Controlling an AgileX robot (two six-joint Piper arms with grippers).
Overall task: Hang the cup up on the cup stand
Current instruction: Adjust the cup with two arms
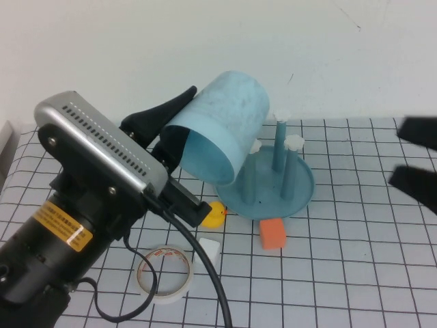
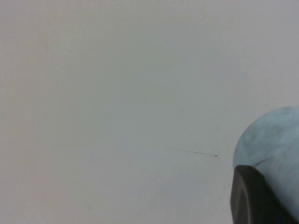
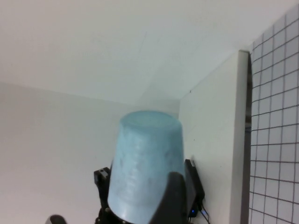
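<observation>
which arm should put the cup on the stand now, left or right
Right. The left gripper is shut on the cup, tilted high above the table, mouth toward that gripper. The right gripper is open, empty, off to the right.

High view angled down at table (image 1: 355, 273) — right wrist view close on cup (image 1: 222, 126), left mostly on white wall.

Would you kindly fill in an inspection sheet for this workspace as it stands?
Surface: white gridded table.
Job's things: sky-blue cup held tilted in the air, mouth toward the left tool, away from the teal cup stand; not yet on a peg.
Clutter: yellow duck, orange block, tape roll, small white block.
Grippers: left tool shut on the cup; right tool open at the right edge, empty.
Cables: black cable along the left arm.
Surroundings: plain white wall.
</observation>
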